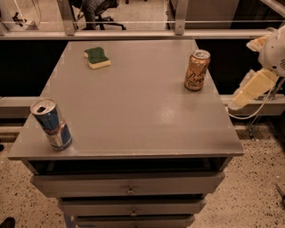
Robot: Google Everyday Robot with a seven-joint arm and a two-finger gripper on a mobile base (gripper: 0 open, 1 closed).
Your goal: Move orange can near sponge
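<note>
We are looking at what seems to be an office or lab workspace. A grey table [133, 116] is standing on stacked metal drawers [129, 185] over a speckled terrazzo floor [249, 196], and beyond its far edge a rolling office chair [100, 11] is sitting behind a metal-framed rail [133, 33]. Off the table's right edge, toward the far right corner, we are seeing the robot's pale gripper [254, 89] hanging with a white cable [247, 117] looping below it, which is pointing to a robotics test area.

Claw [250, 90] right of orange can [196, 70]
</note>
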